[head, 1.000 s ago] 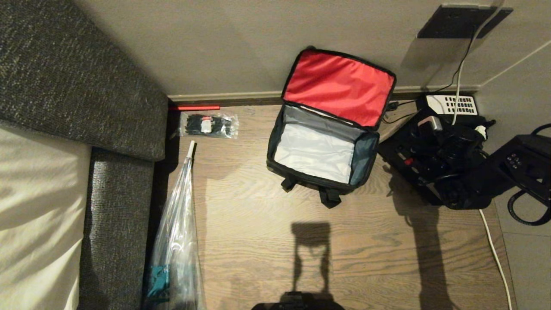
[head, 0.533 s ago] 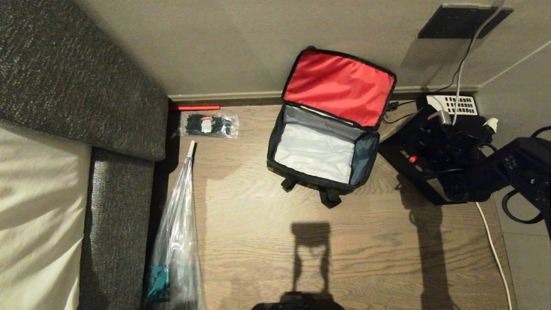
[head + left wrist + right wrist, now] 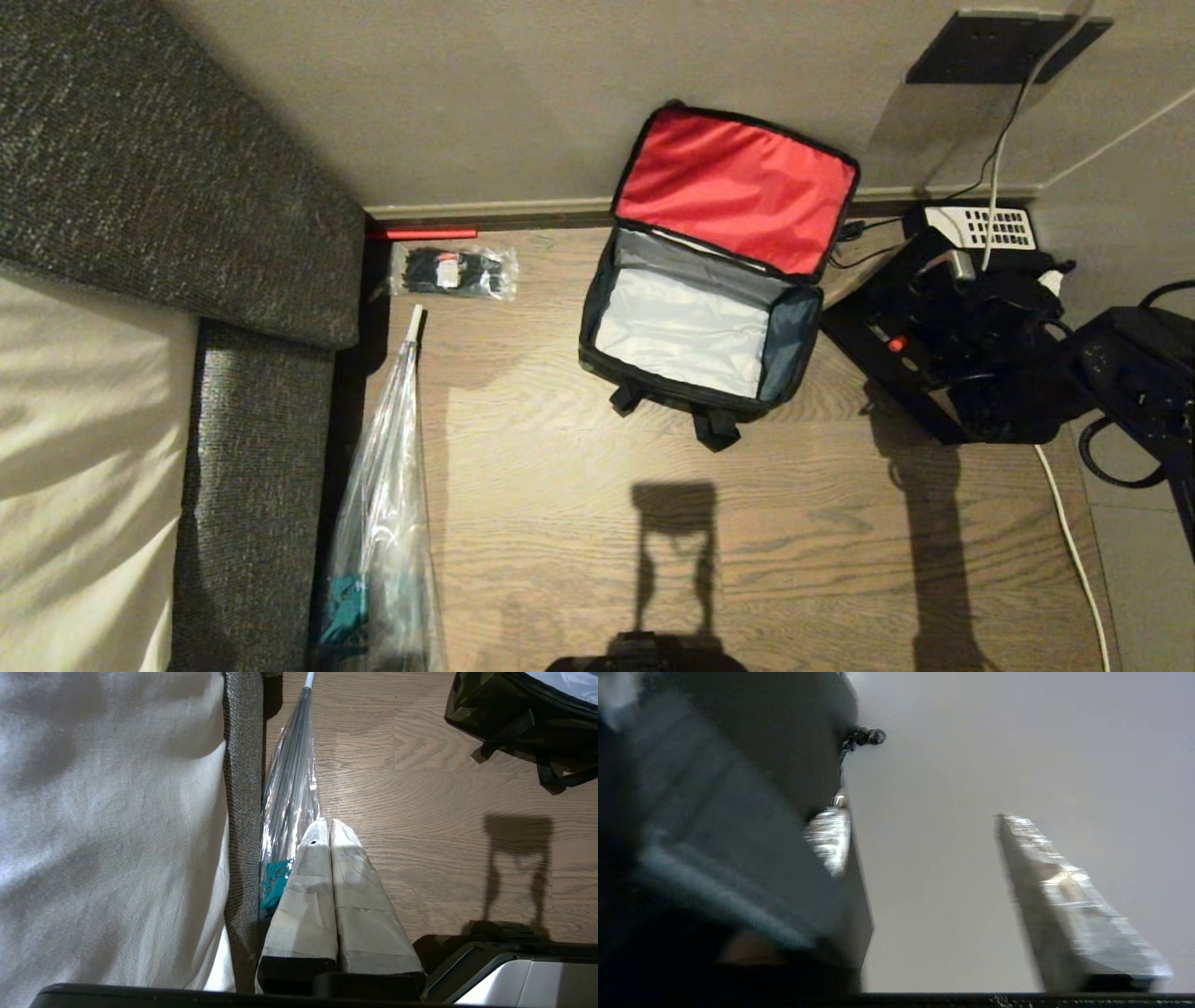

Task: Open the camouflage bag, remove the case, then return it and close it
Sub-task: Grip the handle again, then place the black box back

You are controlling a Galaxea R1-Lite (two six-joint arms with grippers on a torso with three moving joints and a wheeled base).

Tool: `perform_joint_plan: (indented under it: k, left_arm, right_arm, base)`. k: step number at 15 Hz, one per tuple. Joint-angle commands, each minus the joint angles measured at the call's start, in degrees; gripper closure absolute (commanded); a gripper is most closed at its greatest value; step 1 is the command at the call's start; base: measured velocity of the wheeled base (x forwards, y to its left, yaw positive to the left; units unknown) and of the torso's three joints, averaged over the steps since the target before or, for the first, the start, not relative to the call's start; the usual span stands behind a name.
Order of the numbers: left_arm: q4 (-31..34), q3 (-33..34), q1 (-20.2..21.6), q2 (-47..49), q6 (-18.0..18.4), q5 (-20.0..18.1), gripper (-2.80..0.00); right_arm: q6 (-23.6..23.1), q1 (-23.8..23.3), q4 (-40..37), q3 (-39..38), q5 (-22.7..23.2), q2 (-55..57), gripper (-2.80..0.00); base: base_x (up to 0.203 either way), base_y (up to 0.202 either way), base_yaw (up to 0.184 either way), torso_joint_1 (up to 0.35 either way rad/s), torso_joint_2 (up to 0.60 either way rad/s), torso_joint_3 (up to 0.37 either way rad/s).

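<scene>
While the camouflage bag stands open on the wooden floor, its red lid leans back against the wall at 12 o'clock, and the grey-white lining shows bare inside; the black straps hang off its side at 6 o'clock. At 3 o'clock of the bag, just beside it, the case lies on the floor, black, with a small red latch showing; the right arm comes in from the 3 o'clock edge of the head view and sits over the case, hiding much of it. Seen from its own wrist, the right gripper has its fingers spread well apart with pale wall between them; a dark blurred shape lies against one finger, and whether it touches the case cannot be told. Beyond the case, at 1 o'clock of the bag, a telephone with a white keypad rests by the skirting, and a white cable runs down the floor. The left gripper hangs above the floor with its fingers pressed together, holding nothing, just beside a plastic-wrapped umbrella; the umbrella lies along the grey edge of a bed at 8 o'clock of the bag. At 10 o'clock of the bag a clear packet of black ties lies near a red rod at the skirting.
</scene>
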State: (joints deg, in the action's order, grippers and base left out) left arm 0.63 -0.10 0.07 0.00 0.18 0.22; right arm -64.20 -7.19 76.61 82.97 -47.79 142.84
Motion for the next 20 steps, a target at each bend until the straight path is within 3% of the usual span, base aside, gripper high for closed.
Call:
perform_joint_plan:
  k: [1, 8, 13, 20]
  left_arm:
    - [-0.02, 0.01, 0.02, -0.09, -0.01, 0.04, 0.00]
    - [-0.02, 0.01, 0.01, -0.09, -0.01, 0.04, 0.00]
    - [-0.02, 0.01, 0.01, -0.09, -0.01, 0.04, 0.00]
    - [-0.02, 0.01, 0.01, -0.09, -0.01, 0.04, 0.00]
  right_arm:
    - [-0.34, 0.16, 1.70, -0.41, -0.29, 0.60, 0.00]
    - [-1.60, 0.25, 4.13, -1.77, -0.29, -1.61, 0.00]
    - [-2.54, 0.20, 4.03, -4.74, -0.28, -9.81, 0.00]
    - [-2.45, 0.18, 4.12, -23.60, 0.08, -31.23, 0.00]
  base:
    - [0.000, 0.000, 0.000, 0.000, 0.00, 0.000]
    - [0.000, 0.000, 0.000, 0.000, 0.00, 0.000]
    - [0.000, 0.000, 0.000, 0.000, 0.00, 0.000]
    - [0.000, 0.000, 0.000, 0.000, 0.00, 0.000]
